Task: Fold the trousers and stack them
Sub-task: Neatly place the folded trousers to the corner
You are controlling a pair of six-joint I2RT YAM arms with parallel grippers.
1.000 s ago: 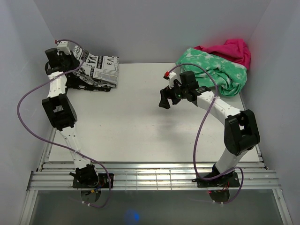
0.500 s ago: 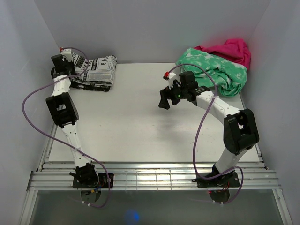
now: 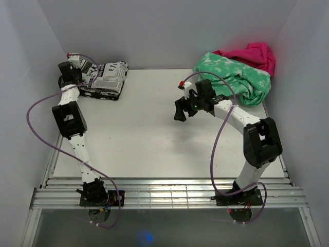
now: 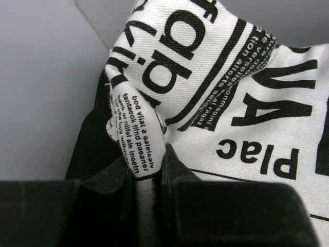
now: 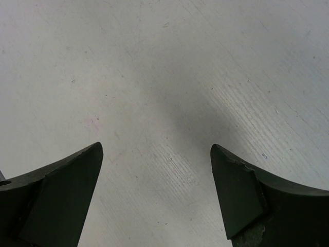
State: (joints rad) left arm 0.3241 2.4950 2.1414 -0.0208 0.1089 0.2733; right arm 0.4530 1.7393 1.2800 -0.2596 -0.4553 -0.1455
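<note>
Worktop [image 3: 154, 139] first: the folded trousers [image 3: 110, 77] sit at its far-left corner, long axis along its far edge. The left end effector [image 4: 149, 167] is there at its left edge, pinching a cloth fold. The right end effector [image 3: 179, 109] hovers over its middle, spread and empty.

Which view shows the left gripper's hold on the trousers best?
Left wrist view: the left gripper pinches a fold of the trousers up close. Top view shows them small; right wrist view, only the table.
</note>
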